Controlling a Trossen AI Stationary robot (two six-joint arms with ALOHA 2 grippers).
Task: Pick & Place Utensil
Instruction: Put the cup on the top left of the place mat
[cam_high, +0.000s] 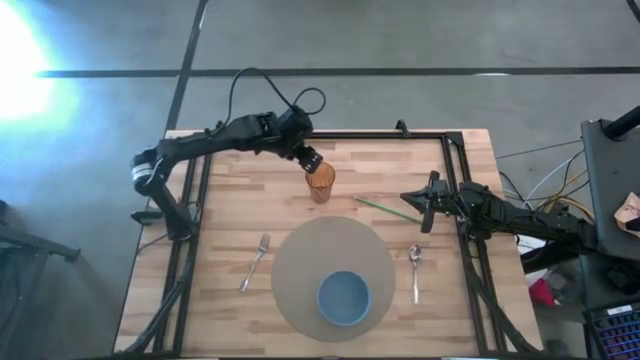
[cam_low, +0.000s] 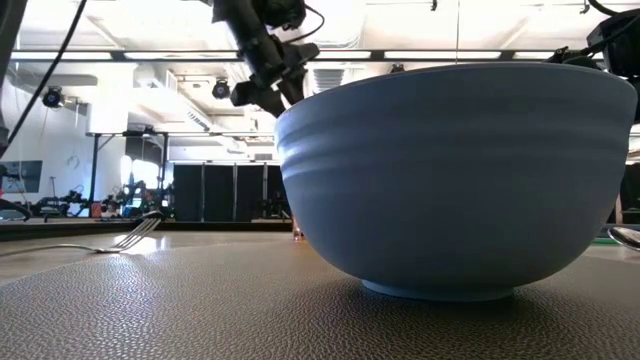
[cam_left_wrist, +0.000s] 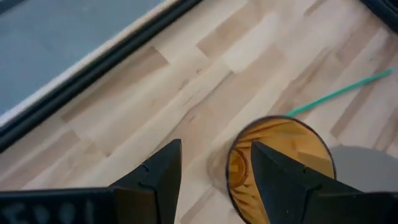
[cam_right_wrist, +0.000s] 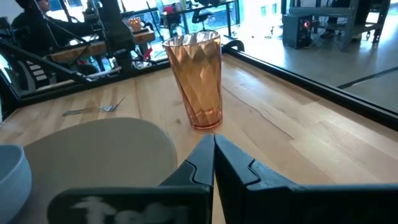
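Observation:
A silver fork (cam_high: 256, 262) lies flat on the wood left of the round grey placemat (cam_high: 300, 260). A silver spoon (cam_high: 416, 270) lies to the mat's right. A thin green stick (cam_high: 385, 208) lies between the orange cup (cam_high: 320, 184) and my right gripper (cam_high: 428, 205), which rests shut at the table's right side. My left gripper (cam_high: 308, 158) hangs open, slanting down, just above the cup's far rim (cam_left_wrist: 249, 134). One finger (cam_left_wrist: 280, 180) shows over the cup's mouth and the other (cam_left_wrist: 155, 180) over bare wood. It holds nothing.
A blue bowl (cam_high: 344, 298) stands on the near part of the placemat and fills the low view. The upright orange cup stands just beyond the mat's far edge. A black frame rail (cam_high: 380, 135) runs along the table's far and side edges.

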